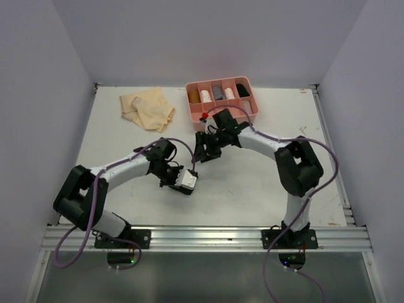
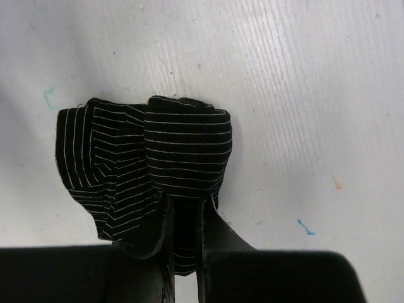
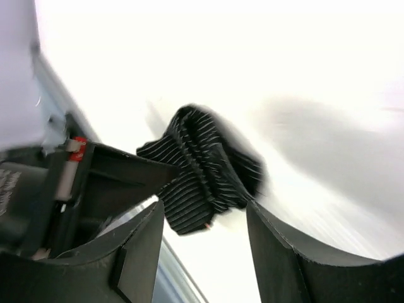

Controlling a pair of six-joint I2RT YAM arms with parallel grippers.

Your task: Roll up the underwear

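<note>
A black pin-striped underwear [image 2: 158, 151] lies bunched on the white table. My left gripper [image 2: 186, 221] is shut on its near edge, with cloth pinched between the fingers. In the right wrist view the same black underwear [image 3: 205, 167] hangs just ahead of my right gripper [image 3: 202, 221], whose jaws stand wide apart and touch nothing. From above, both grippers meet mid-table, the left gripper [image 1: 191, 169] and the right gripper [image 1: 202, 153] close together, and the black cloth is hard to pick out between them. A pale tan underwear [image 1: 148, 107] lies spread at the back left.
A pink divided tray [image 1: 248, 82] sits at the back centre, just behind the right arm's wrist, with several rolled items in its compartments. Side walls close in the table at left and right. A metal rail runs along the near edge.
</note>
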